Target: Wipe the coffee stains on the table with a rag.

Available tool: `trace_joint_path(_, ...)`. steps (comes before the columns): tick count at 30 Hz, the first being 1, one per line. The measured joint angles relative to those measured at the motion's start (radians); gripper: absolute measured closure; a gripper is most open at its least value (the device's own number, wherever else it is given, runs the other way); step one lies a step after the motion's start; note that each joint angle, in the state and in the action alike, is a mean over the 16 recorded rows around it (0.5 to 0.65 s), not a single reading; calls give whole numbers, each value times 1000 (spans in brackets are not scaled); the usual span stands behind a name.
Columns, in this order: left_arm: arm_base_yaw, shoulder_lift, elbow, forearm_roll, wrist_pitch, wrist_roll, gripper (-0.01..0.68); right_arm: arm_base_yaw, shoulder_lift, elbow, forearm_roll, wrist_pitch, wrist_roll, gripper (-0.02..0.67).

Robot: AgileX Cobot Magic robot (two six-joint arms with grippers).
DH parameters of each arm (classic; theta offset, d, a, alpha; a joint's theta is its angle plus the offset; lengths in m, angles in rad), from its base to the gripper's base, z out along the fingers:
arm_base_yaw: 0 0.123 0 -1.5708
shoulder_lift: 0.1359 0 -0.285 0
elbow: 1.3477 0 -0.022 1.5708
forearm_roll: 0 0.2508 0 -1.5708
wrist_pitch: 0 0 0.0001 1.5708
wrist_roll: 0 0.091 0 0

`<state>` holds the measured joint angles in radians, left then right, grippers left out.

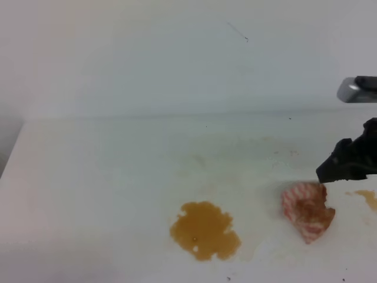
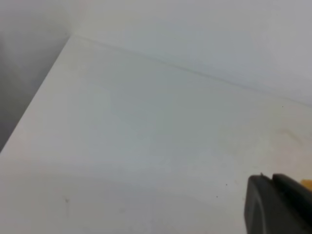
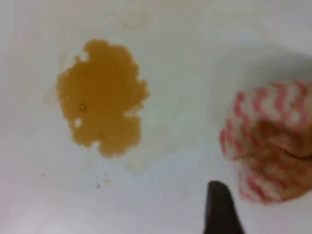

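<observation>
The large amber coffee stain [image 1: 205, 230] lies on the white table [image 1: 106, 177] at the front middle; the right wrist view shows it upper left [image 3: 101, 97]. A small stain smear [image 1: 367, 197] sits at the right edge. The red-and-white striped rag [image 1: 307, 211], blotched brown, lies wadded on the table between them, apart from both stains; it also shows in the right wrist view [image 3: 273, 141]. My right gripper [image 1: 340, 168] hovers just above and behind the rag; only one dark fingertip [image 3: 220, 204] shows beside the rag. My left gripper shows only as a dark finger [image 2: 275, 207] at the frame corner.
A silver-grey part [image 1: 356, 89] juts in at the upper right edge. The white wall meets the table along the back. The table's left edge [image 2: 34, 102] drops off to a grey floor. Faint tan marks lie behind the rag.
</observation>
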<state>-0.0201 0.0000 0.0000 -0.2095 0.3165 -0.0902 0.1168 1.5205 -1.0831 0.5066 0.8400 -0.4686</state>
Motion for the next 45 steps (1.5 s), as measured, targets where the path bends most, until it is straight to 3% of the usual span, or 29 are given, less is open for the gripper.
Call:
trace_joint_path(4,0,0,0,0,0,0,678,14,73,-5,11,-35,-16,265)
trace_joint_path(8,0,0,0,0,0,0,678,44,138,-6,-40,-81,17,224)
trace_joint_path(18,0,0,0,0,0,0,678,143,269,-12,-270,-204,209,211)
trace_joint_path(25,0,0,0,0,0,0,678,169,346,-57,-339,-223,262,220)
trace_joint_path(29,0,0,0,0,0,0,678,170,385,-102,-346,-194,252,273)
trace_joint_path(41,0,0,0,0,0,0,678,174,431,-250,-318,-39,166,563)
trace_joint_path(45,0,0,0,0,0,0,678,190,412,-287,-294,-8,137,613)
